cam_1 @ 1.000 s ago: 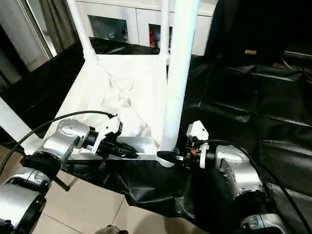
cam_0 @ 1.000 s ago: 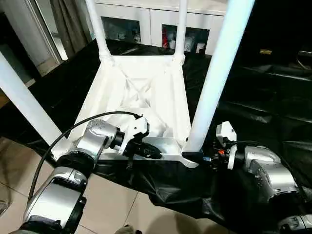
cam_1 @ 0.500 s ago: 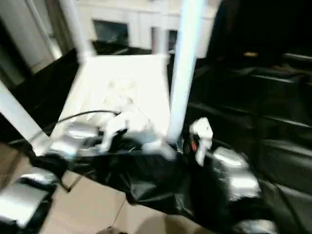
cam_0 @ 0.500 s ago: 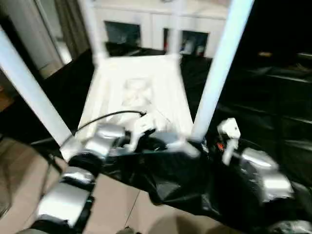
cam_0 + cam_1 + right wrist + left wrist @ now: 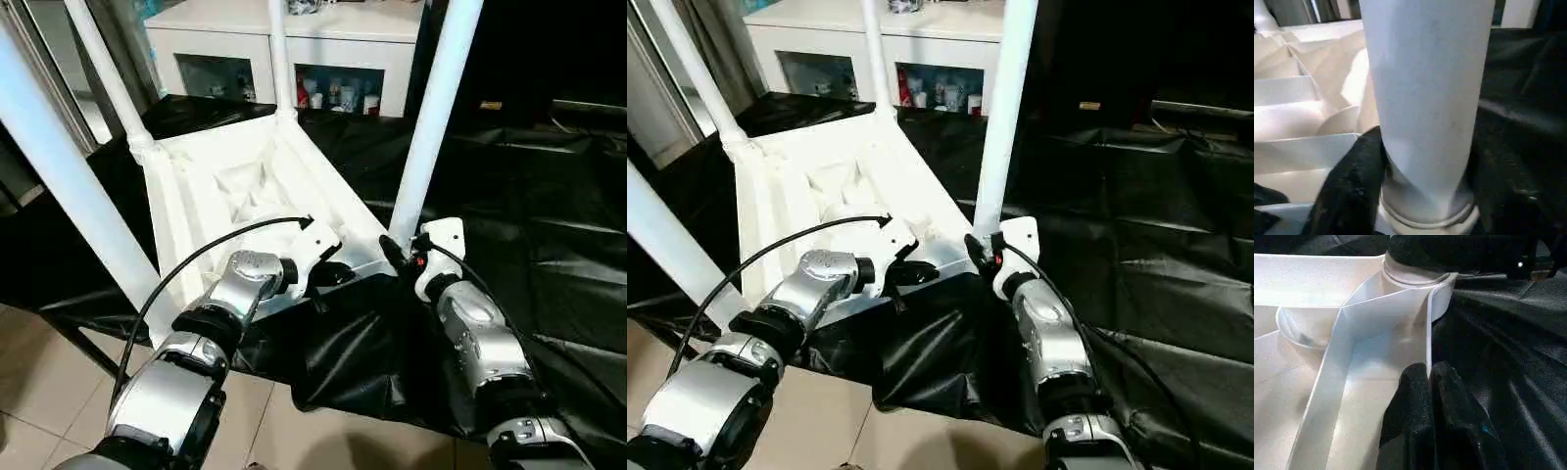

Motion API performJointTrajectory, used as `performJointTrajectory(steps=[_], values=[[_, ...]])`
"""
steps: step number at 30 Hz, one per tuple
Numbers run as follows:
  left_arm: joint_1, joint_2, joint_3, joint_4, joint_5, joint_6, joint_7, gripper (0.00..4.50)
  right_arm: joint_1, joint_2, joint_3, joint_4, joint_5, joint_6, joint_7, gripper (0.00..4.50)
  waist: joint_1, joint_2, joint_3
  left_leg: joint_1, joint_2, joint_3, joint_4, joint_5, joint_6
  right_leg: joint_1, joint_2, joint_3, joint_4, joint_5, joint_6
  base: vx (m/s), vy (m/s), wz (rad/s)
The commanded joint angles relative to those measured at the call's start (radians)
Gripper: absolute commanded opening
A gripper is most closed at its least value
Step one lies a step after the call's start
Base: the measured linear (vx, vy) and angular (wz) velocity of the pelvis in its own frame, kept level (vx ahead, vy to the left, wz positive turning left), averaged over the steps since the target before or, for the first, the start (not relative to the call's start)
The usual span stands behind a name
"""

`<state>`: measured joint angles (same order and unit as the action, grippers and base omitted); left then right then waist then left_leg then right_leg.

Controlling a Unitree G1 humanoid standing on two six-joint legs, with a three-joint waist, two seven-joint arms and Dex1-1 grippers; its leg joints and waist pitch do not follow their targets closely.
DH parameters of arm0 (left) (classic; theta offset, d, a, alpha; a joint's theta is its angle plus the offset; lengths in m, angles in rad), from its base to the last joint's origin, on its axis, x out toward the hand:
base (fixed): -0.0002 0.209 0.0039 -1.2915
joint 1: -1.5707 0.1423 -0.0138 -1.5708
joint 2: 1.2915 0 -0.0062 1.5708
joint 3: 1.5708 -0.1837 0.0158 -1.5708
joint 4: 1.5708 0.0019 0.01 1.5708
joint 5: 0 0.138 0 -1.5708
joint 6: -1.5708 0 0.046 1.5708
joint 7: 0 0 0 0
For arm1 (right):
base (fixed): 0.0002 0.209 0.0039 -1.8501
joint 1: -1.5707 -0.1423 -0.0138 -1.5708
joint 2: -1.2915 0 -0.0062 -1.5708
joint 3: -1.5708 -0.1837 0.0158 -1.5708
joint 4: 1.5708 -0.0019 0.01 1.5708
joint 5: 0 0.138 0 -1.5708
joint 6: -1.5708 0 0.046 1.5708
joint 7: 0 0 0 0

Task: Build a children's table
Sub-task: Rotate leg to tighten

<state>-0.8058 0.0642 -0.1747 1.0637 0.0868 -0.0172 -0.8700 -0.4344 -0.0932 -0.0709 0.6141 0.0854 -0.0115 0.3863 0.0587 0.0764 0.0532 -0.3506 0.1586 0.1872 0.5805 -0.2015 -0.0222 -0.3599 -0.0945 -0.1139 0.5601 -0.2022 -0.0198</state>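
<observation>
The children's table (image 5: 235, 186) lies upside down on a black sheet, white and ribbed underneath, with its legs pointing up. My left gripper (image 5: 333, 277) is shut on the thin rim of the near edge, close to the near right corner; its fingertips (image 5: 1413, 391) pinch that rim. My right gripper (image 5: 396, 251) is shut around the foot of the near right leg (image 5: 431, 127), where it meets its socket. One black finger (image 5: 1352, 181) presses on each side of that leg (image 5: 1425, 98). The near left leg (image 5: 59, 186) and both far legs stand upright.
A black sheet (image 5: 549, 215) covers the work surface and hangs over its near edge above a tiled floor (image 5: 49, 392). A white cabinet (image 5: 294, 39) with glass doors stands behind the table. A black cable (image 5: 196, 264) loops over my left forearm.
The view has shifted. The table has swung round on the sheet, its near right corner going away from me, and my right arm has stretched forward with it. Both grips hold.
</observation>
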Motion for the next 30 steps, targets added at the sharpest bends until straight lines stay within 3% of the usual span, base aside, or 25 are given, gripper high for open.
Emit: performJointTrajectory(steps=[1, 2, 6, 8, 9, 12, 13, 15, 17, 18, 20, 21, 24, 27, 30], values=[[-0.022, -0.054, -0.031, -0.012, -0.003, -0.016, -0.02, 0.0, 0.03, 0.041, 0.106, 0.041, 0.009, 0.041, 0.105, 2.79, 0.002, -0.013, -0.041, 0.008, 0.084, -0.049, -0.095, -0.398, 0.01, 0.02, -0.102, 0.067, -0.084, -0.384, -0.167, 0.0, 0.0, 0.0], [-0.016, -0.039, -0.036, -0.019, -0.004, -0.017, -0.052, 0.0, 0.041, 0.014, 0.117, 0.014, 0.022, 0.039, 0.173, 3.13, 0.003, -0.016, -0.042, 0.01, 0.085, -0.047, -0.094, -0.391, 0.013, 0.018, -0.102, 0.068, -0.084, -0.383, -0.169, 0.0, 0.0, 0.0], [0.001, 0.003, -0.046, -0.038, -0.007, -0.026, -0.147, 0.0, 0.065, -0.066, 0.145, -0.049, 0.047, 0.03, 0.348, 3.18, 0.016, -0.018, -0.055, 0.0, 0.088, -0.035, -0.085, -0.27, 0.068, 0.028, -0.097, 0.071, -0.067, -0.271, -0.199, 0.0, 0.0, 0.0], [0.006, 0.018, -0.05, -0.045, -0.009, -0.03, -0.183, 0.0, 0.069, -0.091, 0.149, -0.063, 0.056, 0.03, 0.395, 3.18, 0.021, -0.017, -0.056, 0.004, 0.088, -0.028, -0.081, -0.254, 0.077, 0.021, -0.095, 0.073, -0.066, -0.257, -0.21, 0.029, -0.007, 0.0], [0.006, 0.018, -0.05, -0.045, -0.009, -0.03, -0.183, 0.0, 0.069, -0.091, 0.149, -0.063, 0.056, 0.03, 0.395, 3.18, 0.022, -0.017, -0.06, -0.004, 0.088, -0.029, -0.078, -0.221, 0.086, 0.028, -0.096, 0.072, -0.057, -0.219, -0.222, 0.057, -0.018, -0.02], [0.034, 0.09, -0.073, -0.089, -0.025, -0.051, -0.376, 0.0, 0.067, -0.178, 0.136, -0.087, 0.088, 0.031, 0.546, 3.18, 0.037, -0.02, -0.072, -0.012, 0.087, -0.026, -0.063, -0.119, 0.129, 0.031, -0.093, 0.071, -0.034, -0.066, -0.253, 0.019, -0.006, -0.01], [0.037, 0.098, -0.076, -0.094, -0.026, -0.052, -0.396, 0.0, 0.067, -0.186, 0.135, -0.09, 0.092, 0.033, 0.563, 3.18, 0.04, -0.019, -0.075, -0.011, 0.086, -0.024, -0.057, -0.099, 0.138, 0.028, -0.093, 0.072, -0.028, -0.026, -0.262, 0.0, 0.0, 0.0], [0.049, 0.131, -0.085, -0.115, -0.032, -0.056, -0.472, 0.0, 0.071, -0.219, 0.136, -0.103, 0.111, 0.044, 0.632, 3.18, 0.049, -0.018, -0.084, -0.017, 0.084, -0.022, -0.04, -0.014, 0.19, 0.021, -0.09, 0.07, -0.005, 0.122, -0.287, 0.0, 0.0, 0.0], [0.055, 0.147, -0.085, -0.126, -0.038, -0.053, -0.505, 0.0, 0.075, -0.236, 0.138, -0.114, 0.124, 0.053, 0.672, 3.18, 0.062, -0.02, -0.088, -0.02, 0.085, -0.023, -0.029, 0.022, 0.219, 0.014, -0.09, 0.07, 0.009, 0.182, -0.293, 0.0, 0.0, 0.0], [0.06, 0.16, -0.086, -0.136, -0.044, -0.05, -0.534, 0.0, 0.078, -0.249, 0.141, -0.121, 0.135, 0.06, 0.703, 3.18, 0.068, -0.017, -0.085, -0.023, 0.088, -0.024, -0.027, 0.019, 0.229, 0.009, -0.088, 0.067, 0.009, 0.167, -0.292, 0.0, 0.0, 0.0], [0.064, 0.172, -0.086, -0.144, -0.047, -0.049, -0.553, 0.0, 0.08, -0.259, 0.145, -0.124, 0.139, 0.062, 0.726, 3.18, 0.073, -0.016, -0.081, -0.023, 0.092, -0.025, -0.03, -0.015, 0.22, 0.009, -0.09, 0.066, 0.003, 0.104, -0.283, 0.0, 0.0, 0.0], [0.067, 0.179, -0.087, -0.148, -0.049, -0.05, -0.565, 0.0, 0.081, -0.265, 0.147, -0.124, 0.14, 0.062, 0.738, 3.18, 0.08, -0.015, -0.077, -0.018, 0.095, -0.024, -0.037, -0.072, 0.184, 0.006, -0.089, 0.067, -0.007, 0.002, -0.267, 0.0, 0.0, 0.0], [0.072, 0.19, -0.087, -0.154, -0.05, -0.051, -0.576, 0.0, 0.09, -0.275, 0.155, -0.133, 0.149, 0.071, 0.774, 2.92, 0.081, -0.017, -0.069, -0.013, 0.095, -0.024, -0.05, -0.164, 0.117, 0.006, -0.09, 0.072, -0.024, -0.138, -0.246, 0.0, 0.0, 0.0], [0.077, 0.197, -0.087, -0.161, -0.052, -0.05, -0.581, 0.0, 0.095, -0.279, 0.159, -0.143, 0.16, 0.083, 0.799, 2.83, 0.081, -0.02, -0.07, -0.013, 0.095, -0.024, -0.053, -0.168, 0.088, 0.009, -0.092, 0.076, -0.025, -0.16, -0.233, 0.0, 0.0, 0.0], [0.083, 0.2, -0.087, -0.17, -0.054, -0.047, -0.586, 0.0, 0.099, -0.28, 0.16, -0.15, 0.167, 0.091, 0.813, 2.53, 0.081, -0.022, -0.073, -0.015, 0.092, -0.023, -0.049, -0.133, 0.097, 0.009, -0.092, 0.075, -0.02, -0.117, -0.237, 0.0, 0.0, 0.0]])
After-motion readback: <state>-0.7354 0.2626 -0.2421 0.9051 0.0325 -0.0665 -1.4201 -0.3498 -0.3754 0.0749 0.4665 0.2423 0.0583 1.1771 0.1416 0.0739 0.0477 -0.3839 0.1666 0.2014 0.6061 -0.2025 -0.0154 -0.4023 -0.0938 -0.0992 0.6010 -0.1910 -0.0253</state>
